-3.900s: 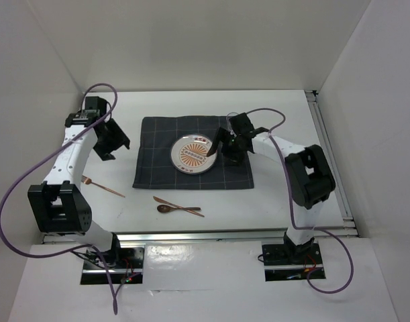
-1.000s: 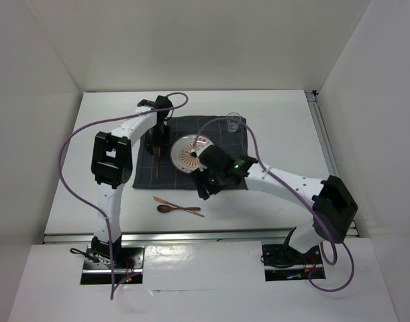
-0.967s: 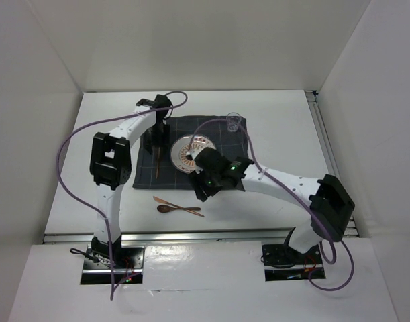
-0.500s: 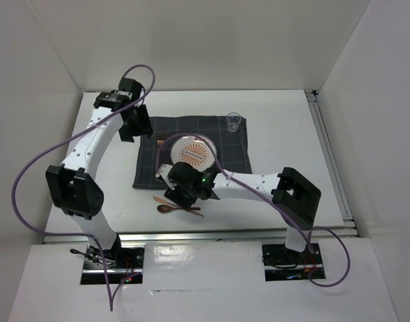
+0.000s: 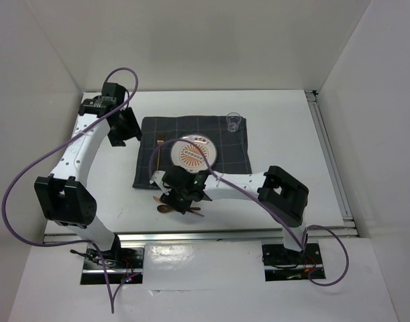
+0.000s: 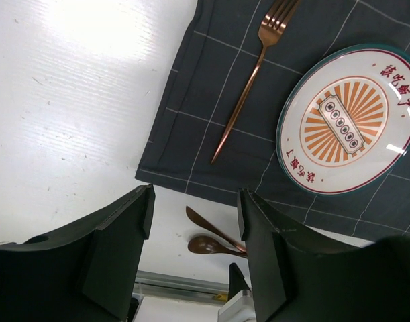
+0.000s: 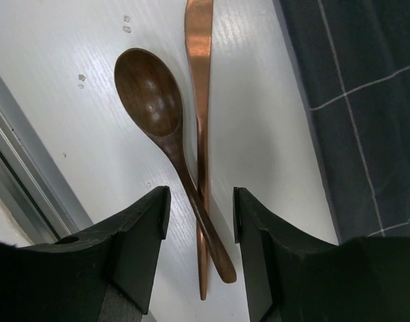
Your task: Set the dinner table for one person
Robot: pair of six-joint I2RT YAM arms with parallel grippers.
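Jaws of right gripper (image 7: 199,201) parted, empty, now astride spoon (image 7: 151,94) and knife (image 7: 198,60), left gripper (image 6: 194,201) spread, empty, withdrawn from fork (image 6: 248,87)

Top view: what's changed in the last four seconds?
The fork went from the bare dinner table onto the cloth, left of the plate; the left gripper released it and drew back, open. The right gripper swung from the plate to hover open over the spoon and knife. A glass now stands on the cloth's far right corner. Plate, cloth, spoon, knife unmoved.
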